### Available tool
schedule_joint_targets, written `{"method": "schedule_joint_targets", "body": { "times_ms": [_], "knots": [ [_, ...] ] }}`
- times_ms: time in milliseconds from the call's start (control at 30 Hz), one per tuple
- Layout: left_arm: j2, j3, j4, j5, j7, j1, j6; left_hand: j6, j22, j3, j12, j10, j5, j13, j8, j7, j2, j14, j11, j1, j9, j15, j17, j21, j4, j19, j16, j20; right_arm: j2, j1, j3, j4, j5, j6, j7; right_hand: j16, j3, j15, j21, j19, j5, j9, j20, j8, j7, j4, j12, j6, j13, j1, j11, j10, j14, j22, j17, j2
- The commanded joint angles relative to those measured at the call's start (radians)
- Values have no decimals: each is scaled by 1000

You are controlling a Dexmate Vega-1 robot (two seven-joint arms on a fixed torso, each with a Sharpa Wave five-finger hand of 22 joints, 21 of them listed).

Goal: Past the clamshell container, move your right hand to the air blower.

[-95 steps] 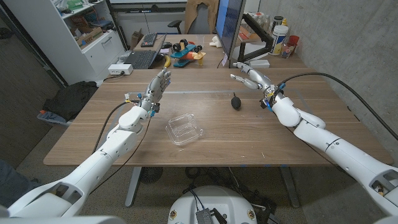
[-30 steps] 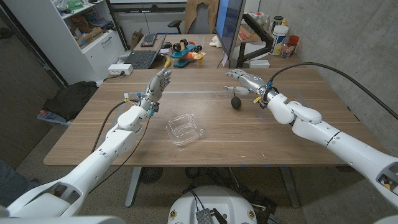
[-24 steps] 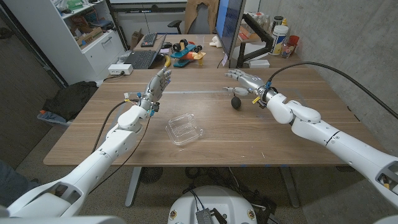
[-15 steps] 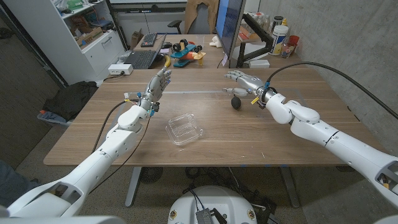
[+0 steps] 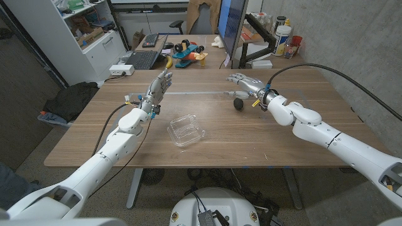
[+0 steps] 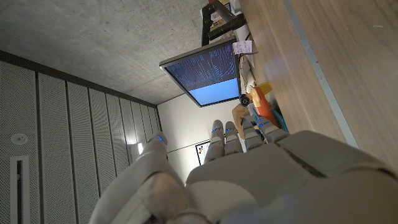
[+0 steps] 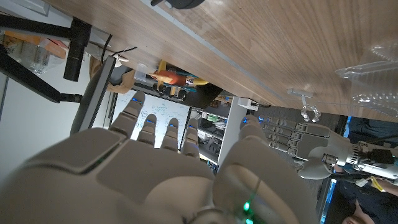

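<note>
Black air blower point(image 5: 238, 103) sits just below the open right hand point(image 5: 244, 81).

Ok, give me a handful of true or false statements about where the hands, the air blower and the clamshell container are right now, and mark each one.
1. The right hand holds the air blower off the table. False: the blower sits on the table, and the hand is above and just past it with fingers extended, holding nothing.
2. The clamshell container lies on the table nearer the robot than the air blower. True.
3. The left hand grips the clamshell container. False: it is raised with fingers extended, apart from the container, holding nothing.
4. The clamshell container is clear plastic. True.
5. The air blower lies inside the clamshell container. False: it sits on bare wood, apart from the container, towards the robot's right.
</note>
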Motion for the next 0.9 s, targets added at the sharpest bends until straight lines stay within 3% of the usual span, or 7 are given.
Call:
{"method": "schedule_joint_targets", "body": {
  "times_ms": [33,900],
  "knots": [
    [8,-4,-12,-6,-3,11,7,10,4,1,3,7,3,3,3,-1,4,-3,4,0,4,3,4,1,-5,-5,3,5,10,10,-18,14,-7,-17,28,6,-2,2,2,-10,4,4,3,3,-1,1,-4,0,4,-2,-3,-2,-4,4,3,-5],
    [12,-6,-16,-6,-2,10,10,13,4,0,3,9,3,3,2,-2,6,-2,1,-1,4,2,4,1,-7,-7,3,9,32,42,-56,76,14,-29,68,10,-3,4,4,-12,4,4,11,3,-3,1,-3,-2,4,-3,-2,-6,-3,4,2,-5]
  ]
}}
